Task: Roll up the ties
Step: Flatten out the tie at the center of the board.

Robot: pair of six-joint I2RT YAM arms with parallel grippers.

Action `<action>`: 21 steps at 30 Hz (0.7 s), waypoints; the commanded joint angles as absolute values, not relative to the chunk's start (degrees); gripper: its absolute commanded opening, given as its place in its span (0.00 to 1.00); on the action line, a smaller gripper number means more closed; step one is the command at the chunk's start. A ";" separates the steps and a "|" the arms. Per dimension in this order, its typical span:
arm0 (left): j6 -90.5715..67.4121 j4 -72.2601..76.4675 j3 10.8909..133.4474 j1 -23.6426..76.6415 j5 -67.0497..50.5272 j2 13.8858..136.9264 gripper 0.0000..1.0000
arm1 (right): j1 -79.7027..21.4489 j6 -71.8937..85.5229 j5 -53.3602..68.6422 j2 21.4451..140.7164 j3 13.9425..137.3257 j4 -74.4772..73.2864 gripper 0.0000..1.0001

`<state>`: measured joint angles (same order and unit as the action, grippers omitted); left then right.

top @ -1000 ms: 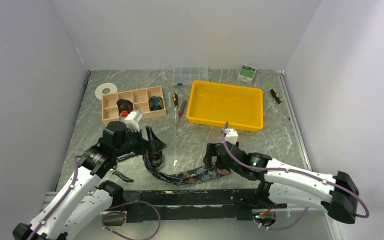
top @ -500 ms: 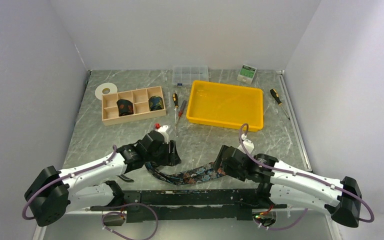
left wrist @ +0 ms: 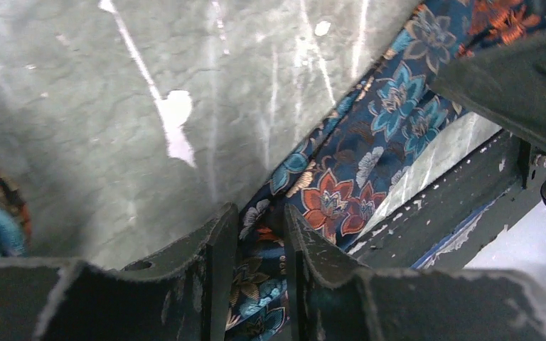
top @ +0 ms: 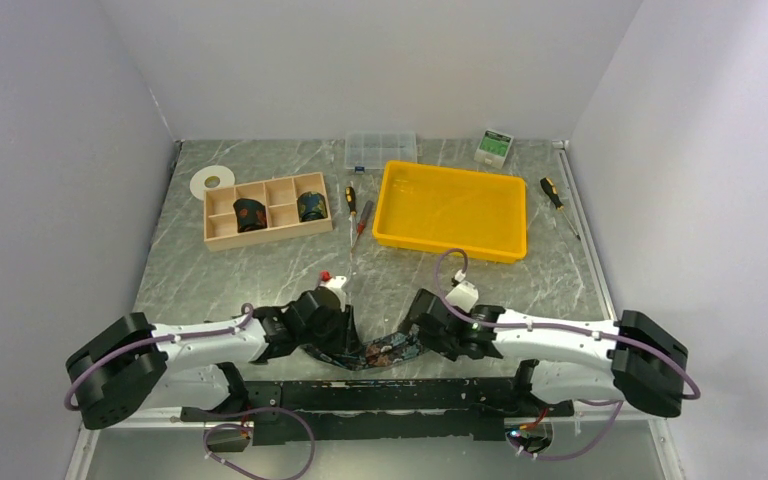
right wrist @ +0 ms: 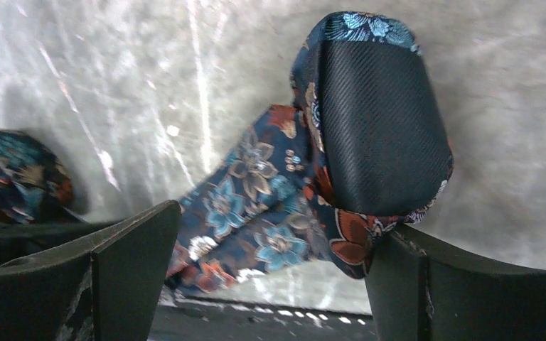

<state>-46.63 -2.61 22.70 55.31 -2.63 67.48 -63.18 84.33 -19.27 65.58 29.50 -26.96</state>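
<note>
Navy floral tie [left wrist: 341, 185] sits pinched in my left claw [left wrist: 259, 213]; right claw [right wrist: 277, 234], spread astride it, must clamp before rolling.

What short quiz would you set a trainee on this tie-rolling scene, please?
1. True or false: a rolled tie lies in the yellow tray.
2. How many rolled ties sit in the wooden organiser?
3. Which gripper stands wide open: A, left, or B, right?

Key:
1. False: the yellow tray holds no tie.
2. Two.
3. B: the right gripper is wide open, while the left gripper pinches the unrolled tie.
</note>
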 commanded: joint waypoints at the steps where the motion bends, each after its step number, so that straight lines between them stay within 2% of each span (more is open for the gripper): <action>1: -47.98 4.80 21.59 58.53 -1.81 69.27 0.34 | -63.39 89.18 -23.42 71.30 28.14 -19.82 0.95; 6: -47.91 8.80 20.33 60.37 -1.87 71.54 0.32 | -63.34 89.78 -23.62 78.75 29.62 -15.61 0.88; 10: -47.67 9.50 20.28 61.46 -1.55 72.21 0.30 | -63.31 89.27 -22.80 84.12 30.92 -13.50 0.68; 16: -47.59 8.20 18.68 61.79 -0.17 68.17 0.28 | -63.19 88.57 -22.60 85.16 30.58 -12.42 0.34; 21: -47.55 4.95 18.02 61.96 -0.09 63.44 0.27 | -62.95 86.57 -22.77 84.51 30.97 -12.10 0.14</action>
<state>-47.68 7.20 18.37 61.45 -1.15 67.16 -63.02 89.10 -23.97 82.81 32.88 -6.37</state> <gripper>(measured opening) 0.274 0.220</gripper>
